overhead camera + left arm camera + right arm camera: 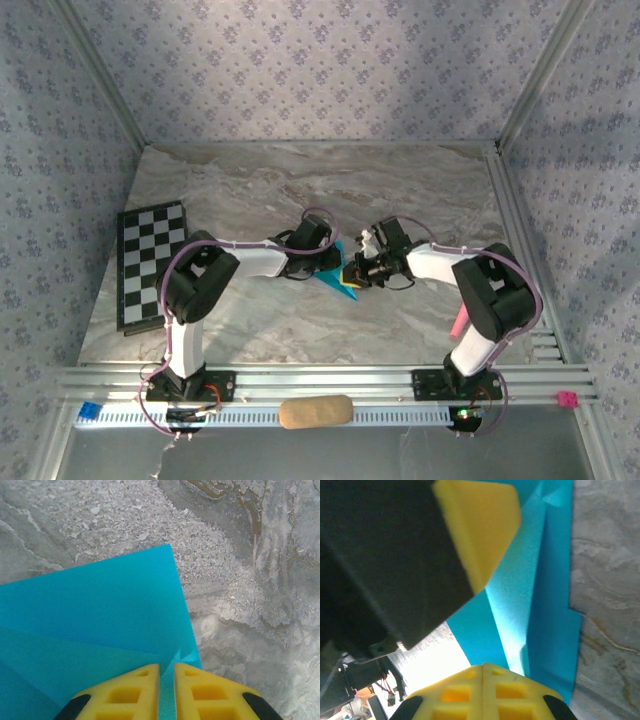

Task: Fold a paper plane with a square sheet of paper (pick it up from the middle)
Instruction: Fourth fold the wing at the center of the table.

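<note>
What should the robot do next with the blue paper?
Probably the right gripper should slide gently sideways to tighten the crease: it and the left gripper both press on the square sheet of paper, which already shows folded layers.

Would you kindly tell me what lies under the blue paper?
The grey marbled table shows all around the blue paper, so the table lies below it. Whether the sheet touches it, and anything directly beneath, is covered.

A checkered board lies flat on the left side of the gray table. A tan block sits on the near rail. A pink stick peeks out at the right.
</note>
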